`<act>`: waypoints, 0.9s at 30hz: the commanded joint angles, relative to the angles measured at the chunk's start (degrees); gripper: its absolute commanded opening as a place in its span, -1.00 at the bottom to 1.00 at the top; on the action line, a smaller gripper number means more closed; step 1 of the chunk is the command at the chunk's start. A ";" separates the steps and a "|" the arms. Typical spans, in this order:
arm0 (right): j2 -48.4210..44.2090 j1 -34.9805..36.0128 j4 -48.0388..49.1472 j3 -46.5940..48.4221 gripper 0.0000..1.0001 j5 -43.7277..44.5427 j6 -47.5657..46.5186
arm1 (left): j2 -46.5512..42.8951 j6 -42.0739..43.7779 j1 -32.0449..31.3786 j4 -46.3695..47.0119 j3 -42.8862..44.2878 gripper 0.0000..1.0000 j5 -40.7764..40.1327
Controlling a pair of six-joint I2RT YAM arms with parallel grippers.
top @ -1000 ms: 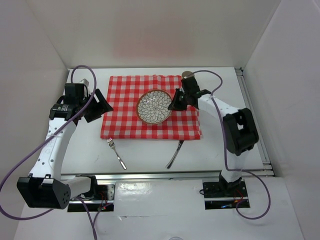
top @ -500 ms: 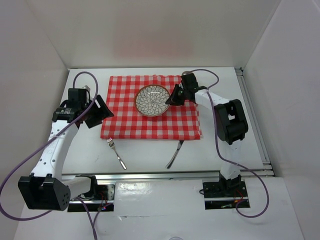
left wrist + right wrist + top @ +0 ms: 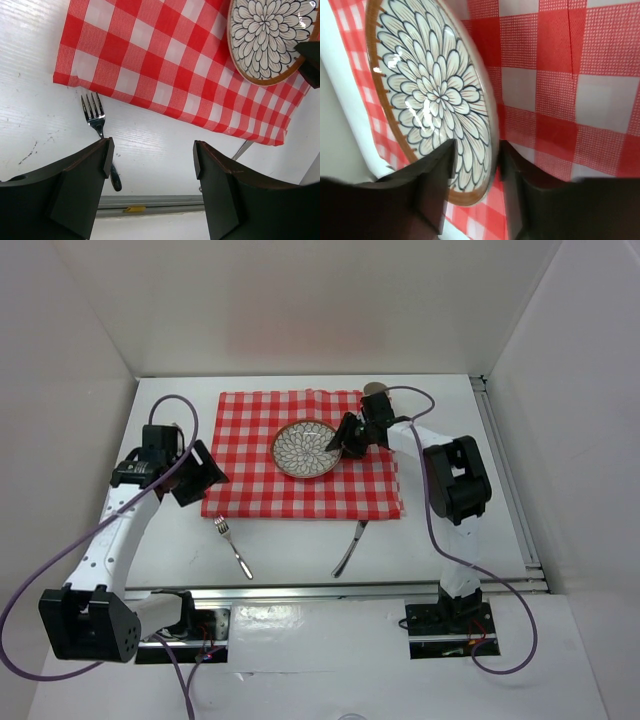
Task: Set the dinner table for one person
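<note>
Atop checked cloth (image 3: 250, 490) one plate (image 3: 305, 450), on dinner table (image 3: 290, 550) one fork (image 3: 232, 545)

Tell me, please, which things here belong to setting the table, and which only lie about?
Belong to the job: plate, checked cloth, fork, second silver utensil, dinner table.
Only lying about: purple cables; small round thing behind the cloth, unclear what it is.

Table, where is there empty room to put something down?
The bare white table between the fork and the other utensil, in front of the checked cloth, is free. So is the cloth's left side beside the plate. It is crowded at the plate's right rim, where the right gripper sits. The left gripper hangs by the cloth's left edge.
</note>
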 commanded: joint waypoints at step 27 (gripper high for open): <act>-49.45 3.45 -18.23 -18.46 0.98 23.16 -7.38 | -1.79 -25.66 -14.58 9.54 -24.43 0.40 -15.69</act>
